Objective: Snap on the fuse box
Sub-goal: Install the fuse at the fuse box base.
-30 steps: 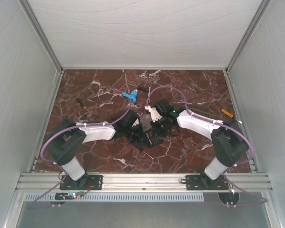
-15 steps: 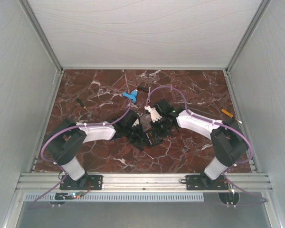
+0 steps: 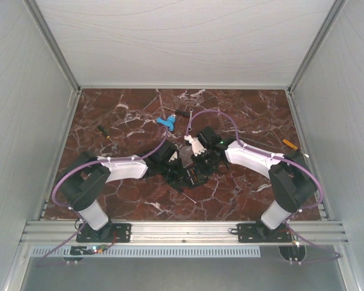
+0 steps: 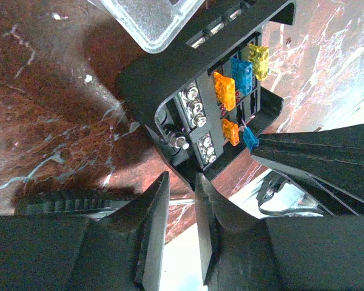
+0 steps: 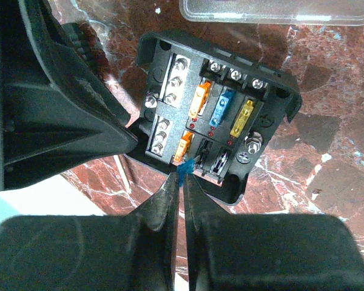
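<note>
The fuse box point(image 5: 218, 121) is a black square base lying open-faced on the marble, with orange point(image 5: 200, 100), blue point(image 5: 223, 108) and yellow point(image 5: 242, 118) fuses in its slots. In the top view the fuse box point(image 3: 191, 176) sits between both arms. My left gripper point(image 4: 182, 179) pinches a corner of the fuse box point(image 4: 194, 97). My right gripper point(image 5: 182, 176) is shut on a small blue fuse point(image 5: 183, 171), held at the box's near edge by an empty slot. The clear lid point(image 5: 279, 11) lies just beyond the box, off it; it shows as the clear lid point(image 4: 151, 18) in the left wrist view.
A blue plastic piece point(image 3: 166, 122) and a small dark part point(image 3: 182, 113) lie behind the arms. A screwdriver point(image 3: 106, 133) rests at the left, an orange-handled item point(image 3: 289, 144) at the right. Grey walls enclose the marble table point(image 3: 242, 194) on three sides.
</note>
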`<state>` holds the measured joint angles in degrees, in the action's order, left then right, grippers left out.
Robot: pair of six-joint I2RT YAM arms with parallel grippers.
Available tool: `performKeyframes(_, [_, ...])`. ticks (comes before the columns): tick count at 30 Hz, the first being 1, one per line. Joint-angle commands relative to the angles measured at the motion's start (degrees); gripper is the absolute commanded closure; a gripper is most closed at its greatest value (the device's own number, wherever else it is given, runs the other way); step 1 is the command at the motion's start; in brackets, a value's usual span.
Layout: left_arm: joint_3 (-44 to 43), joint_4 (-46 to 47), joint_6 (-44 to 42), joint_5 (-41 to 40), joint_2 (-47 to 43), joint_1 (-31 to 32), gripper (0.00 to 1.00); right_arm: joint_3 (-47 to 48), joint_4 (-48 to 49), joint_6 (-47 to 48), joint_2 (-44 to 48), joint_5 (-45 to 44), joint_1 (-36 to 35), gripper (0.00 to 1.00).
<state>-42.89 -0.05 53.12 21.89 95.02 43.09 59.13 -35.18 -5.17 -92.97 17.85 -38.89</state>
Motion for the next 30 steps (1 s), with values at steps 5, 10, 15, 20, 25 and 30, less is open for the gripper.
performKeyframes(5, [-2.0,0.6,-0.6,-0.9,0.7,0.2,0.76,0.9,1.5,0.7,1.5,-0.6,-0.2,1.00])
performKeyframes(10, [-2.1,0.5,-0.6,-1.0,0.7,0.2,0.76,0.9,1.7,0.5,1.9,-0.5,0.0,1.00])
performKeyframes(15, [-2.2,0.4,-0.6,-1.1,0.7,0.2,0.76,0.6,2.2,0.0,2.0,-0.7,0.3,1.00])
performKeyframes(20, [-2.4,0.4,-0.6,-1.0,0.9,0.2,0.76,-0.2,3.6,-1.1,2.3,0.2,1.3,1.00])
performKeyframes(25, [-2.4,0.5,-0.5,-1.0,1.0,0.2,0.77,-1.1,4.4,-2.2,1.5,1.1,2.5,1.00])
performKeyframes(30, [-2.5,0.4,-0.5,-1.0,0.9,0.2,0.77,-2.1,5.5,-3.0,0.8,4.2,2.8,1.00])
